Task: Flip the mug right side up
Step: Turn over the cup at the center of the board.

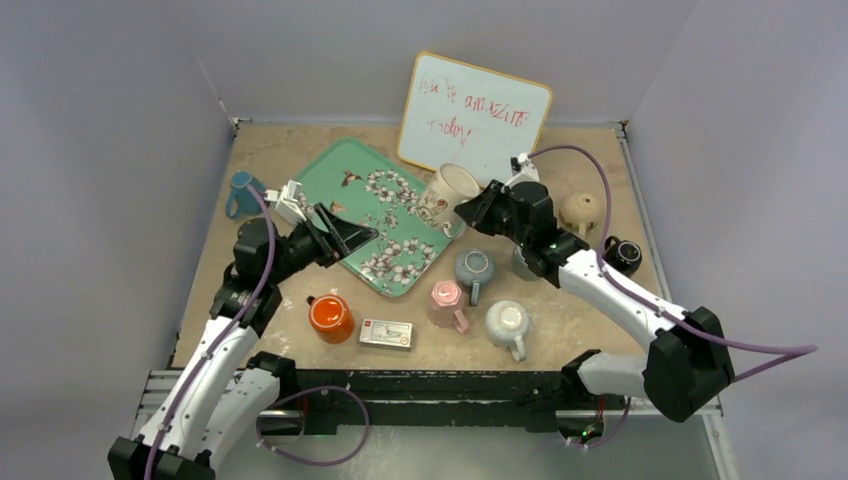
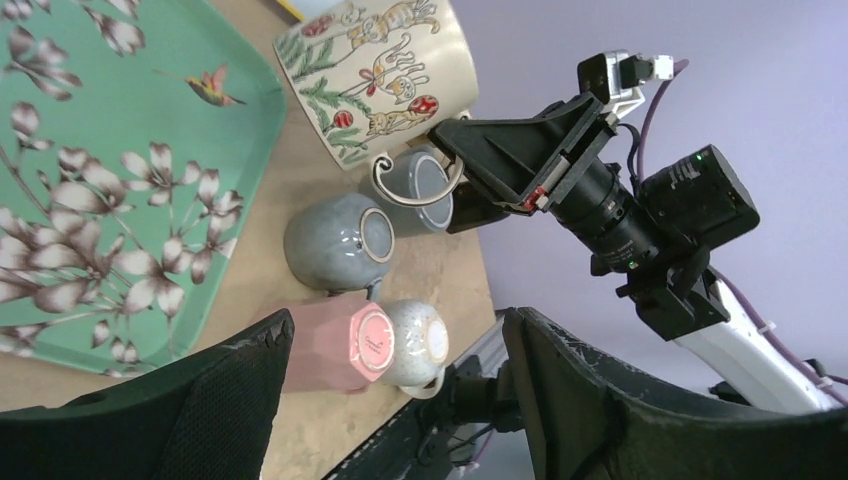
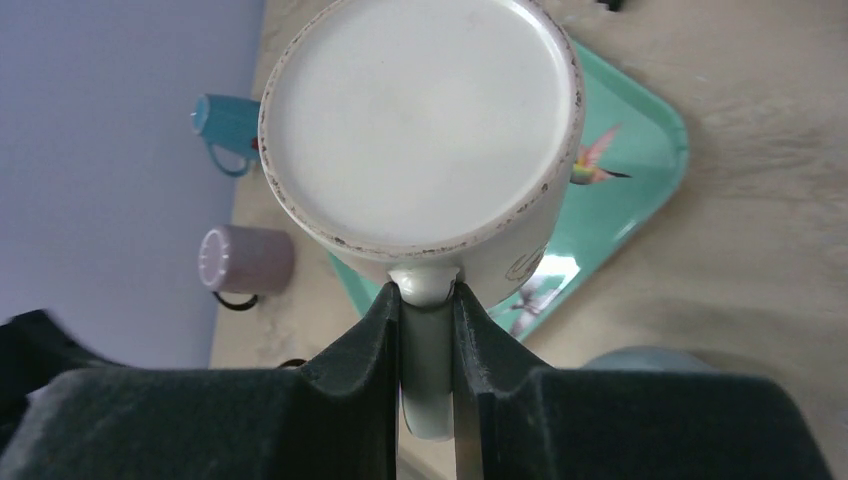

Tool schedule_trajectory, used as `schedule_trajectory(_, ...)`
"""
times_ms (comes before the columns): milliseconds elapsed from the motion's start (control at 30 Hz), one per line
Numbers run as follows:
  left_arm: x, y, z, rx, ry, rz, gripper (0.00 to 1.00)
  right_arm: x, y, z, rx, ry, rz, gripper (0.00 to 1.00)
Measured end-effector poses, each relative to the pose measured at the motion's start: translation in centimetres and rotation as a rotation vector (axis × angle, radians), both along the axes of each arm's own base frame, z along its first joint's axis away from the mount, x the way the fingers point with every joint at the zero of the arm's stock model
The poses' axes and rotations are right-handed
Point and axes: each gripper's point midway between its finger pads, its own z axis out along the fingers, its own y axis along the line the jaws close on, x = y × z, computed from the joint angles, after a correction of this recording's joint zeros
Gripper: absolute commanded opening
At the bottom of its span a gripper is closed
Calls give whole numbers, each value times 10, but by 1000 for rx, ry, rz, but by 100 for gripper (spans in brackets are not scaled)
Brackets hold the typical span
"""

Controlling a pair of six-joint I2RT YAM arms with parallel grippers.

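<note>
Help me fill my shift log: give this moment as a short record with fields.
target: cream ceramic mug with painted animals, tilted, off the table
right pincer: shut on the mug's handle
left pincer: open, holding nothing, over the green floral tray
mug base: faces the right wrist view
status: not yet set upright

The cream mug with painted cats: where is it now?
In the top view the cream mug is right of centre, its handle pinched by the right gripper, between the green tray and the whiteboard.
</note>
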Motion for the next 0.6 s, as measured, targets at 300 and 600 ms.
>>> schedule_trajectory(300,16,-16,-9,-193,16,-34,83,-6,47,31,156,-11,71,0)
schedule_trajectory(600,23,-16,-2,-271,-32,-12,90,-5,95,61,311,-1,108,0)
